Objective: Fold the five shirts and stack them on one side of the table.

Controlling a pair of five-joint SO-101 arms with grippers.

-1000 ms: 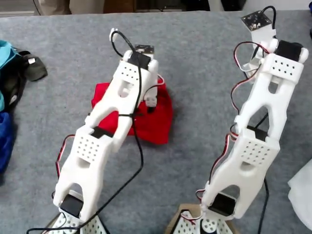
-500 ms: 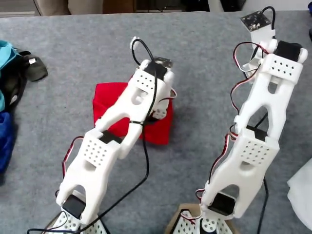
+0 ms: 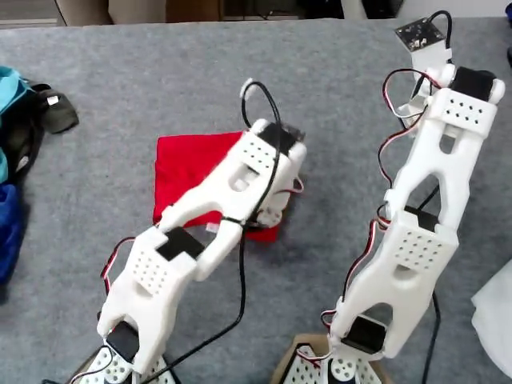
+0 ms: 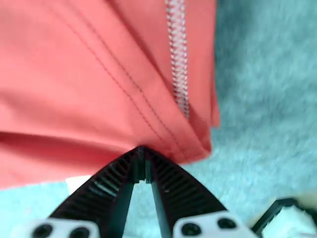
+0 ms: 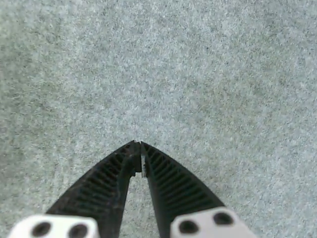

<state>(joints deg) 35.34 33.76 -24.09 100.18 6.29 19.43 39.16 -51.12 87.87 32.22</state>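
The high view looks steeply down over the grey table (image 3: 344, 96) from the side of the arm bases (image 3: 320, 364). Each wrist view looks along its own gripper, very near the surface. The left gripper (image 4: 141, 157) points at the red shirt (image 4: 99, 74), which the high view shares, and the right gripper (image 5: 138, 151) at grey table.

Your surface (image 3: 120, 72): grey, felt-like | red shirt (image 3: 188, 164) folded flat near the middle | heap of clothes (image 3: 20, 120) in teal, black and blue at the left edge | white cloth (image 3: 496, 320) at the right edge, toward the near corner
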